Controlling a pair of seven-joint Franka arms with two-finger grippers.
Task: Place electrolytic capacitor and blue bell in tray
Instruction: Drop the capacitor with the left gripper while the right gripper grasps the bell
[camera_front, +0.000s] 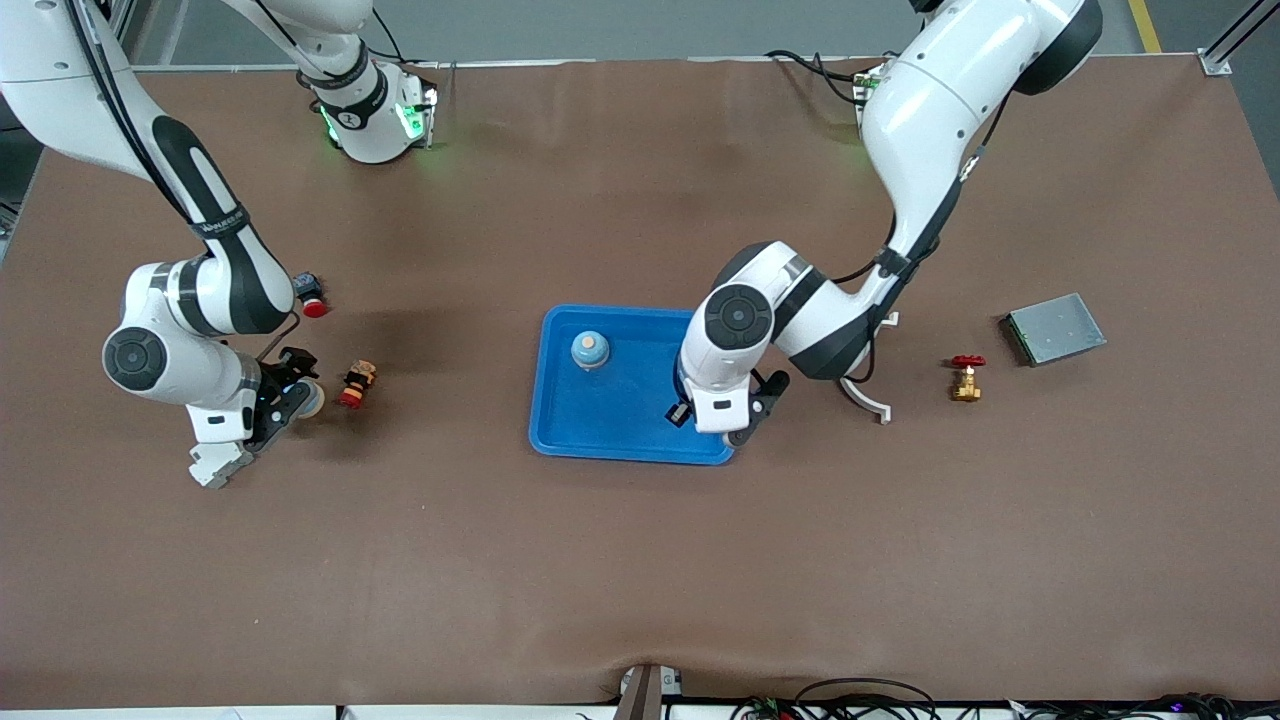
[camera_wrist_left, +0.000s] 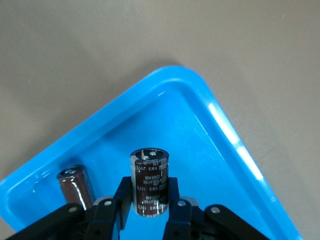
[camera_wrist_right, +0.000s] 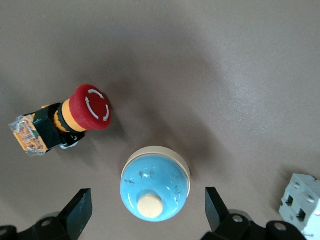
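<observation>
In the front view, the bright-blue tray (camera_front: 560, 420) is lying at the middle of the brown bench (camera_front: 640, 560). The left gripper (camera_front: 720, 418) is hanging over the tray's corner toward the left arm's end, and the hand is hiding its fingers here. A second blue bell (camera_front: 590, 350) is sitting inside the tray, in its part farther from the front camera. The right gripper (camera_front: 290, 395) is hovering low toward the right arm's end of the bench, well apart from the tray, with a red emergency-stop button (camera_front: 357, 385) just beside it and a white block (camera_front: 215, 465) near it. Another red push button (camera_front: 312, 305) is lying farther from the camera. A brass valve with a red handle (camera_front: 966, 378), a grey metal box (camera_front: 1053, 328) and a white curved piece (camera_front: 870, 398) are lying toward the left arm's end. In the left wrist view, the black fingers (camera_wrist_left: 122, 200) are pinching the electrolytic capacitor (camera_wrist_left: 149, 182) upright over the tray's floor. A second dark brown cylinder (camera_wrist_left: 75, 186) is showing beside it; this is another capacitor, resting in the tray. In the right wrist view, the fingers (camera_wrist_right: 77, 210) are standing spread wide, one at each side of the blue bell (camera_wrist_right: 155, 185) and not touching it — the bell is resting on the bare bench, outside the tray, beside the emergency-stop button.
</observation>
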